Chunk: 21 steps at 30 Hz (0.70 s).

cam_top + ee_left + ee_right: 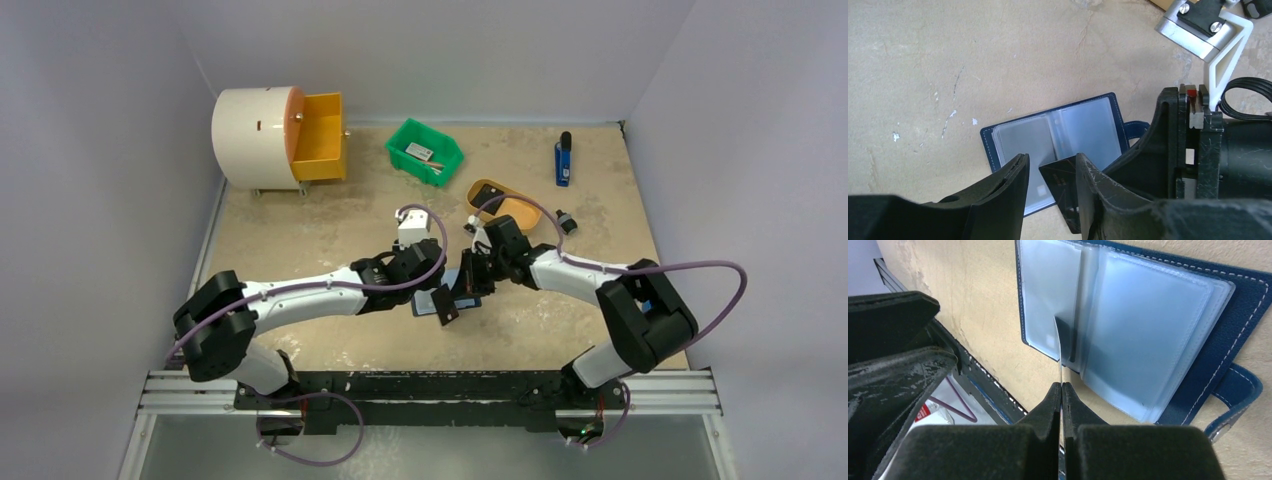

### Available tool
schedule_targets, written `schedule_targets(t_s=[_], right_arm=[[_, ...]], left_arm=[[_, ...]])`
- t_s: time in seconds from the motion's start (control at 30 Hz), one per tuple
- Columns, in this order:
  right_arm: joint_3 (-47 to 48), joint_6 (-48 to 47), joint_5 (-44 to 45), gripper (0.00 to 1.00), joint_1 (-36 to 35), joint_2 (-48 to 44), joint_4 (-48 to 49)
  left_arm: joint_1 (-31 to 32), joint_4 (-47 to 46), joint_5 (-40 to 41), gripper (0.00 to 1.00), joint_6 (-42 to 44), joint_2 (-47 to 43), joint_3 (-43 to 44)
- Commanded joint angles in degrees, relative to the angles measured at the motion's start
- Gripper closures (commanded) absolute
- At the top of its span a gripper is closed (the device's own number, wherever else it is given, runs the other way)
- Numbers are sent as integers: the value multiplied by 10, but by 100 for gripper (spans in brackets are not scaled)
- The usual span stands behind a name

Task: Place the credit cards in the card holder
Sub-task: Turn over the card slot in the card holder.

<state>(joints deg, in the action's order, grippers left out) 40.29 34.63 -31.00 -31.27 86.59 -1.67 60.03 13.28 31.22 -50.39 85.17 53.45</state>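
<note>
Right gripper (1062,390), clamped on the thin dark plastic credit card (1063,182), should feed it squarely into the navy-blue folding card holder (1243,300)'s clear sleeve (1148,325); left gripper (1052,160)'s jaws stand apart.

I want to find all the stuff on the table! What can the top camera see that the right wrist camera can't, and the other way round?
Top only: the white drum with its orange drawer, the green bin, the orange dish and the blue-and-black tool.
Right wrist only: the clear sleeves close up, and the credit card edge-on, pinched in the shut right end effector.
Both: the open navy card holder lying on the table.
</note>
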Motion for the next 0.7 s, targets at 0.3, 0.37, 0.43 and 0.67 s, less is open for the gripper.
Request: schedule_targets(t_s=[0.3, 0.37, 0.43, 0.67], right_arm=[[-4, 22, 36, 100, -2, -70, -23], [-10, 31, 67, 100, 1, -98, -34], [-19, 41, 81, 100, 14, -120, -33], [2, 9, 40, 100, 55, -91, -30]], left_arm=[[-15, -51, -7, 88, -12, 87, -35], [-20, -51, -8, 91, -17, 93, -43], [-23, -53, -8, 94, -21, 95, -48], [-23, -53, -3, 96, -20, 92, -56]])
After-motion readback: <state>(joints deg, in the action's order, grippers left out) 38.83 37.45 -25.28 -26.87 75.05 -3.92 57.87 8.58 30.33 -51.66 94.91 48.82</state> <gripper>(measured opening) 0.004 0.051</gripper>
